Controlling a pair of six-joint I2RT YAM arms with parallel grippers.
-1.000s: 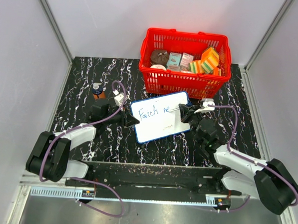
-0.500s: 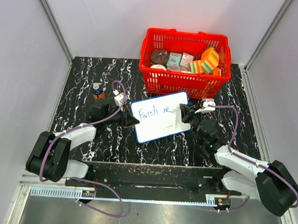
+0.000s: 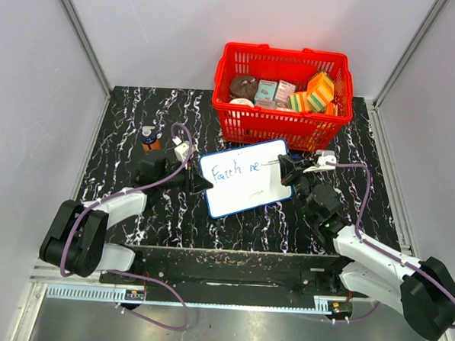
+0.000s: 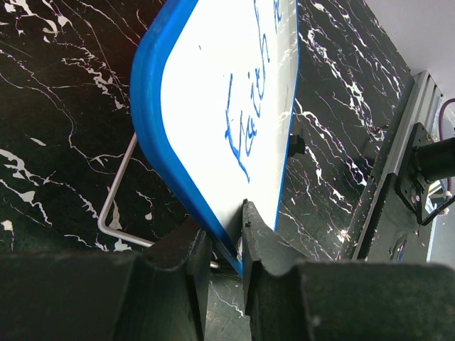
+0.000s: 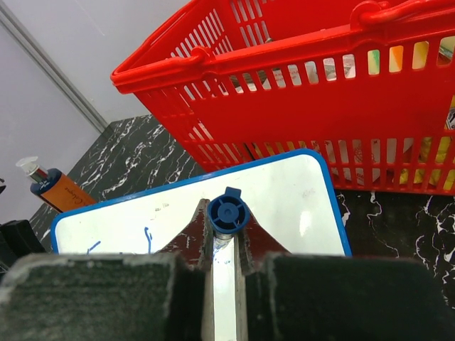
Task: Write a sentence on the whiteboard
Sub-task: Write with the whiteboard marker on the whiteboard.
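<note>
The whiteboard (image 3: 249, 193), white with a blue frame, sits tilted in the middle of the table, with blue writing (image 3: 234, 170) reading "Fatch ne" along its top. My left gripper (image 3: 201, 184) is shut on the board's left edge; in the left wrist view its fingers (image 4: 226, 238) pinch the blue frame (image 4: 153, 135). At the board's right end, my right gripper (image 3: 285, 170) is shut on a blue marker (image 5: 227, 212), seen end-on over the whiteboard (image 5: 291, 188). The marker points at the board just right of the writing. Its tip is hidden.
A red basket (image 3: 281, 116) holding boxes and sponges stands right behind the board, close to my right gripper (image 5: 226, 222). A small orange bottle (image 3: 149, 138) stands at the back left. A wire stand (image 4: 117, 192) props the board from below.
My right arm has swung a little to the right and the marker has shifted slightly right of the last letter. The writing and my left gripper look unchanged.
</note>
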